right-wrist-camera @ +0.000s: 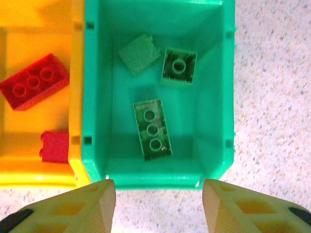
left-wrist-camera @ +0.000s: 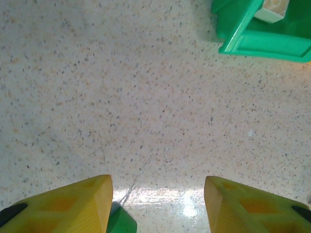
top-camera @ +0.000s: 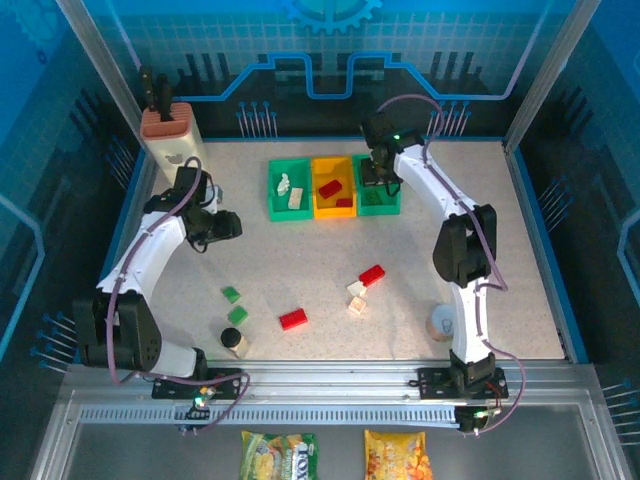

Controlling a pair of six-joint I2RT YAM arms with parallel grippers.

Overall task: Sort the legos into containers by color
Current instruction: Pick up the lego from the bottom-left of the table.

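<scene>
Plastic, glossy and hard-edged, makes up most of what is ahead of the right gripper [right-wrist-camera: 156, 193]. Its wedge-shaped yellow fingers [right-wrist-camera: 82, 206] stand apart with nothing between them. Just beyond their tips sits the right green bin [right-wrist-camera: 214, 97], a smooth rectangular tub with sloping walls. Three green bricks lie inside: a long brick [right-wrist-camera: 152, 128] with three round studs nearest the jaws, a squarish brick [right-wrist-camera: 179, 66] farther in, and a plain-faced brick [right-wrist-camera: 140, 54] turned askew beside it. Hard against that bin, left of the jaws, is the yellow-orange bin [right-wrist-camera: 73, 73]. It holds a red three-stud brick [right-wrist-camera: 34, 82] and a smaller red block [right-wrist-camera: 54, 145] by its wall.

The left gripper [left-wrist-camera: 156, 187] also has its jaws parted and empty, over the matte, speckled, stone-like table [left-wrist-camera: 121, 97]. Well ahead and right of its tips is a corner of the left green bin [left-wrist-camera: 262, 41], with a cream brick [left-wrist-camera: 273, 10] inside. A green scrap [left-wrist-camera: 120, 222] at one finger's inner edge is too cropped to identify.

Seen from above, loose bricks lie nearer the arm bases than either set of jaws: a green pair [top-camera: 231, 294], a red pair [top-camera: 293, 319] and a cream pair [top-camera: 357, 289].
</scene>
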